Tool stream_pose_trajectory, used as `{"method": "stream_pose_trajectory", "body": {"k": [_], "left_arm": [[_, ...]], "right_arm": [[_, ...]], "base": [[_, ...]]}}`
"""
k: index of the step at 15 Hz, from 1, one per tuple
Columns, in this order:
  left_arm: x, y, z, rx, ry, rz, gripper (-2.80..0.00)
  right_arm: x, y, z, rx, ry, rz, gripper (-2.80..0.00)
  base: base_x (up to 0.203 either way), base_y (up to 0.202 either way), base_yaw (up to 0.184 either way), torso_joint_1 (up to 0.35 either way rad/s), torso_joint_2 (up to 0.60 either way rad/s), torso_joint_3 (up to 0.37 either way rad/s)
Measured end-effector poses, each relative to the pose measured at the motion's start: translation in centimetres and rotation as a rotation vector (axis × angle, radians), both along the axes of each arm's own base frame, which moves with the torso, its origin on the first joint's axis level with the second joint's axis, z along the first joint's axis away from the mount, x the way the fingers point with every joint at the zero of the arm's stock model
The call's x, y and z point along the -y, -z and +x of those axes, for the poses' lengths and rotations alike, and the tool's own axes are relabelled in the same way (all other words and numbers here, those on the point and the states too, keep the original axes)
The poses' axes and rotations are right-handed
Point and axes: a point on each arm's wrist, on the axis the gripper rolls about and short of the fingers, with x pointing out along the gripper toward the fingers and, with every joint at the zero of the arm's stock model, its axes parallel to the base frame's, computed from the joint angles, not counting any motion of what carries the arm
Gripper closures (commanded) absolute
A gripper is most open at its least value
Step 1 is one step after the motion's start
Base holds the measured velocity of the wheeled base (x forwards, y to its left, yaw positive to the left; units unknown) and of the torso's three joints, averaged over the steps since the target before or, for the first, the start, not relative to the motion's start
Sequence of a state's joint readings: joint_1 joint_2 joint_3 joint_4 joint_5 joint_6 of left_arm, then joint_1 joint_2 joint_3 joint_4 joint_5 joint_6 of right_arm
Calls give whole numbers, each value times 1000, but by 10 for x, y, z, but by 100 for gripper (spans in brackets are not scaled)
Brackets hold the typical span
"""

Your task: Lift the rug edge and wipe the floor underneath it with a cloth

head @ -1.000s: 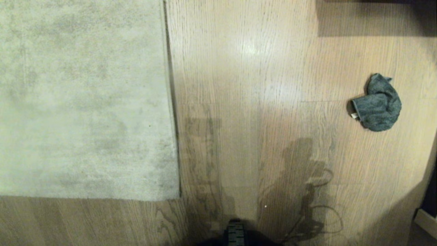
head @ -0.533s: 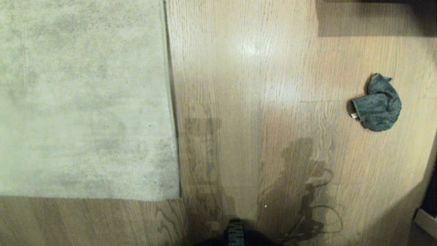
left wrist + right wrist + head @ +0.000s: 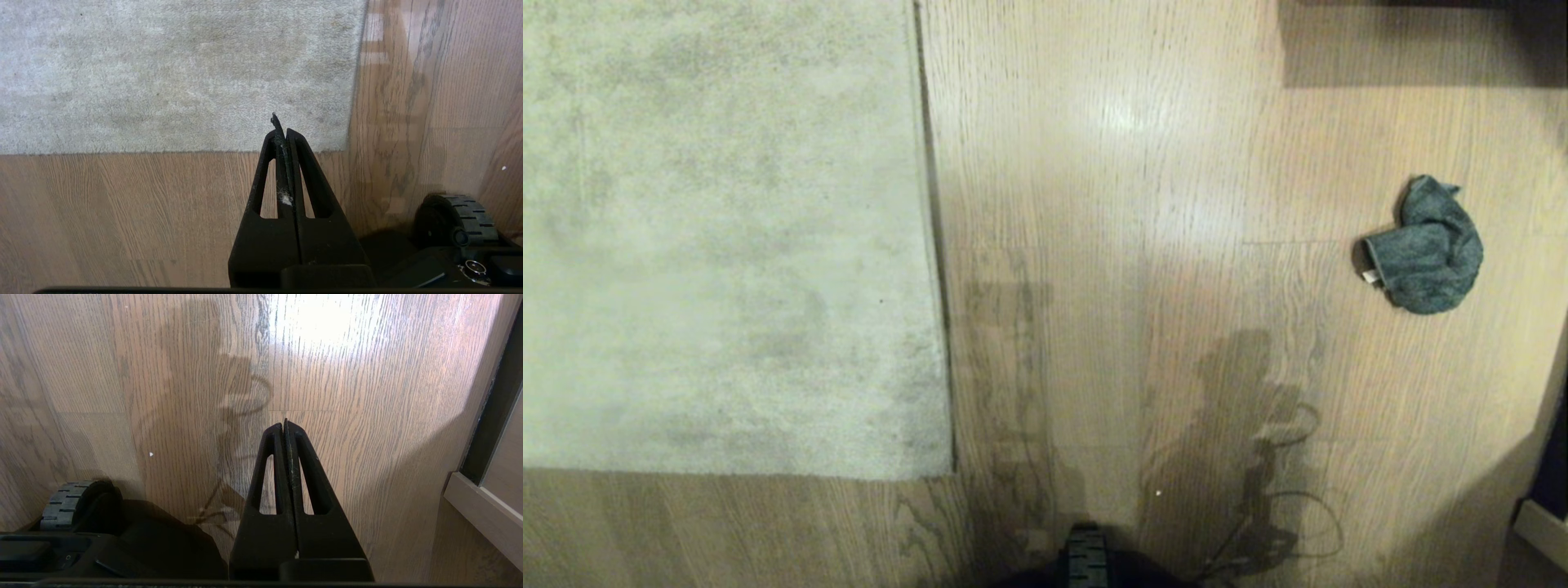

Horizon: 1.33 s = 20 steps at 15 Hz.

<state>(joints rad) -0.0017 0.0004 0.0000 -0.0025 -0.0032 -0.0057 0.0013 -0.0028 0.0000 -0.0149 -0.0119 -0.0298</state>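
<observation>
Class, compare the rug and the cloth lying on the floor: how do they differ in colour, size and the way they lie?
The rug is pale grey-beige and mottled; the cloth is dark grey-teal. The rug is large and runs out of the head view; the cloth is small. The rug lies flat with a straight edge and a square corner; the cloth is crumpled in a heap. Both rest on the wood floor, untouched.

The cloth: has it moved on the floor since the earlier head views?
No. The cloth lies equally far right of the rug edge.

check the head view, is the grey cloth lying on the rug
No, the cloth lies crumpled on the bare wood floor, well apart from the rug.
</observation>
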Motion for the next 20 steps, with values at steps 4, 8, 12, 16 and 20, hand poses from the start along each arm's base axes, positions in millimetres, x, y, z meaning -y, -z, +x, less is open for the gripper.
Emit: {"method": "stream_pose_trajectory", "body": {"k": [4,8,12,16,20], "left_arm": [[0,0,0,0,0,0,0],[0,0,0,0,0,0,0],[0,0,0,0,0,0,0],[0,0,0,0,0,-1,0],[0,0,0,0,0,-1,0]], "right_arm": [[0,0,0,-1,0,0,0],[0,0,0,0,0,0,0],[0,0,0,-1,0,0,0],[0,0,0,-1,0,0,0],[0,0,0,-1,0,0,0]], "base": [[0,0,0,0,0,0],[0,0,0,0,0,0],[0,0,0,2,4,135],[0,0,0,0,4,192],[0,0,0,2,2,202]]}}
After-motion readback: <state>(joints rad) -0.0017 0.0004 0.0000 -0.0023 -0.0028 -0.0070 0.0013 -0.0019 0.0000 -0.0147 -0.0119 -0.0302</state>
